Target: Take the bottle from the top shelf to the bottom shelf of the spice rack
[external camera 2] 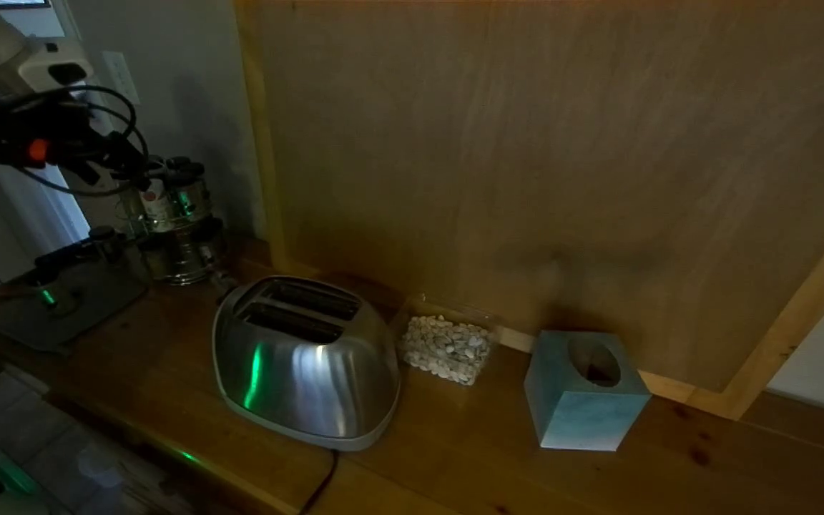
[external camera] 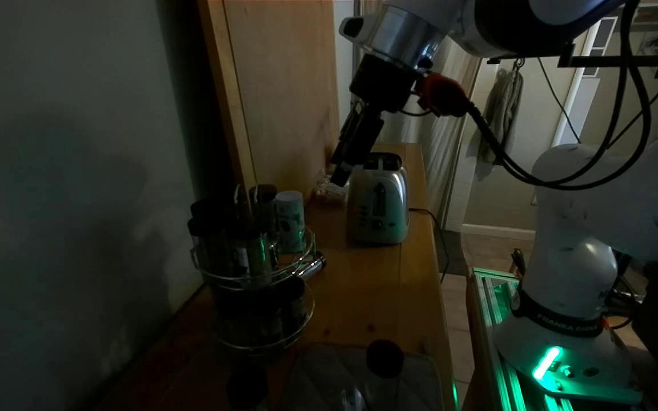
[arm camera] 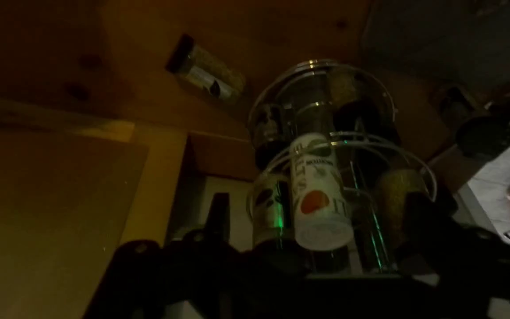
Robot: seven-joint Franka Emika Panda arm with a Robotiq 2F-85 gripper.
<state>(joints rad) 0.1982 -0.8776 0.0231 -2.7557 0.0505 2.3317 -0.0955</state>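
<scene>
Two-tier wire spice rack (external camera: 243, 278) on a wooden countertop (external camera 2: 469, 443), in dim light. The Robotiq gripper (arm camera: 317, 208) hangs apart from the spice rack, slanting downward, its fingers (arm camera: 218, 215) spread wide; in the wrist view the Morton salt canister (arm camera: 319, 195) appears between them, its lettering inverted. The canister stands on the top shelf (arm camera: 365, 143) among dark-lidded spice jars (arm camera: 267, 210); which of these containers is the task's bottle cannot be told. The bottom shelf (arm camera: 312, 64) carries further dark-lidded jars (arm camera: 270, 126). Beside the spice rack, a capped clear jar (arm camera: 213, 73) lies on its side on the countertop. In an exterior view, a dark-capped container (external camera: 385, 359), partly out of view, shows against a grey quilted mat (external camera: 323, 371). In both exterior views, a two-slot metal toaster (external camera 2: 305, 365) stands farther along the countertop; just beside it is a clear box of pale pebble-like pieces (external camera 2: 448, 347) and, farther off, a pale blue box with an oval opening (external camera 2: 587, 400).
</scene>
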